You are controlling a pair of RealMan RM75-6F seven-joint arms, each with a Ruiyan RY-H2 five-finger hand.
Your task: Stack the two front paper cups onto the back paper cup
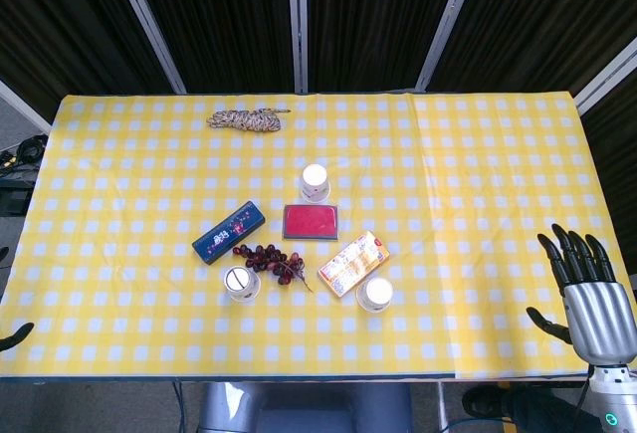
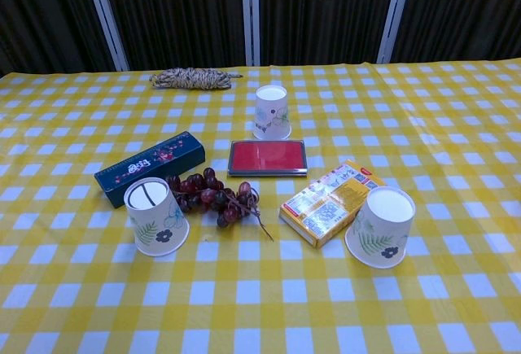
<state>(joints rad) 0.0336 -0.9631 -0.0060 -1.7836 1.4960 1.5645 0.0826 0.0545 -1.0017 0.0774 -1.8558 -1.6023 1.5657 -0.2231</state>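
Note:
Three white paper cups with a floral print stand upside down on the yellow checked tablecloth. The back cup is near the middle. The front left cup and the front right cup stand closer to me. My right hand is at the table's front right edge, far from the cups, with its fingers spread and nothing in it. Only a dark tip of my left hand shows at the front left edge. Neither hand appears in the chest view.
Between the cups lie a dark blue box, a red flat case, a bunch of dark grapes and an orange snack box. A coil of rope lies at the back.

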